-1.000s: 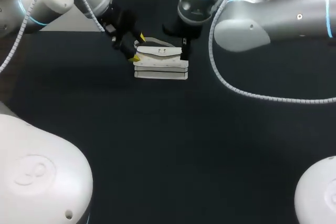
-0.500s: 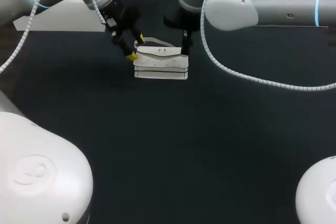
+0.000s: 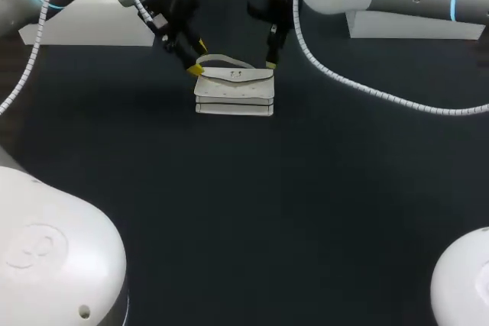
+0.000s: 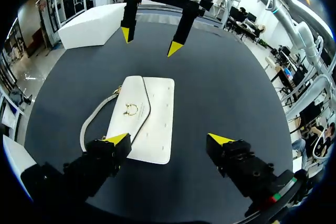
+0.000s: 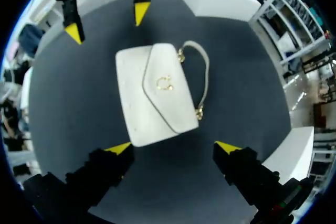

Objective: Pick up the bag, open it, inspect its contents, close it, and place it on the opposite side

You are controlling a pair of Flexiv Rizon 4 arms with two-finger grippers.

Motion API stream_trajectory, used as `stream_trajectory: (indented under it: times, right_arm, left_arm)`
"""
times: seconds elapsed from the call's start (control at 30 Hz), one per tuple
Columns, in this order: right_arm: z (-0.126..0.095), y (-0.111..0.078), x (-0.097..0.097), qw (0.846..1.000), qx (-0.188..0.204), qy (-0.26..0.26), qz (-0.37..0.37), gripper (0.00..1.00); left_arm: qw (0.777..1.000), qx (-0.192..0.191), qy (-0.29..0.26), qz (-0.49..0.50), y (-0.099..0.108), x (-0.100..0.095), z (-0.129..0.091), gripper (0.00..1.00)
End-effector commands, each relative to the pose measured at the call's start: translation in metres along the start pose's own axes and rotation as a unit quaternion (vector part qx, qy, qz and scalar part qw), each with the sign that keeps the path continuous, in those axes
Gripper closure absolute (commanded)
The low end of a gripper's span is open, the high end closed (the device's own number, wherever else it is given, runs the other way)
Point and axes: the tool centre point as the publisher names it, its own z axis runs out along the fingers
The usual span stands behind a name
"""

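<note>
A white handbag (image 3: 234, 91) with a gold ring clasp and a pale strap rests on the dark table at the back middle, flap closed. My left gripper (image 3: 199, 57) hovers open just off the bag's left end, touching nothing. My right gripper (image 3: 270, 55) hangs open above the bag's right end. In the left wrist view the bag (image 4: 142, 116) lies ahead of my open gripper (image 4: 169, 140), partly beside one finger, with the right gripper (image 4: 150, 41) beyond it. The right wrist view shows the bag (image 5: 155, 93) ahead of its open gripper (image 5: 173, 147), with the left gripper (image 5: 107, 22) past it.
A white block (image 3: 92, 32) lies along the table's back left edge and another (image 3: 412, 27) at the back right. Dark tabletop (image 3: 252, 211) stretches in front of the bag.
Both grippers have lifted and drawn back from the bag's ends, the right one most clearly. The bag has not moved.
</note>
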Motion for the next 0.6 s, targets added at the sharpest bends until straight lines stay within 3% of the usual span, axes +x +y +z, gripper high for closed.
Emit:
stream_trajectory:
  times: [0.03, 0.3, 0.4, 0.5, 0.6]
  right_arm:
    - [-0.005, -0.003, -0.015, 0.939, -0.037, 0.211, 0.269, 0.00]
    - [0.007, -0.018, -0.018, 0.874, -0.072, 0.247, 0.412, 0.00]
    - [0.009, -0.021, -0.013, 0.851, -0.094, 0.273, 0.439, 0.00]
    - [0.012, -0.023, -0.005, 0.809, -0.117, 0.293, 0.495, 0.00]
    - [0.013, -0.023, -0.003, 0.806, -0.117, 0.292, 0.501, 0.00]
  left_arm:
    - [0.972, 0.046, -0.053, -0.225, 0.004, 0.013, -0.001, 0.00]
    - [0.915, 0.075, -0.055, -0.392, 0.008, 0.012, 0.004, 0.00]
    - [0.896, 0.102, -0.049, -0.430, 0.010, 0.011, 0.004, 0.00]
    - [0.881, 0.109, -0.052, -0.457, 0.008, 0.014, 0.005, 0.00]
    - [0.881, 0.109, -0.052, -0.457, 0.008, 0.014, 0.005, 0.00]
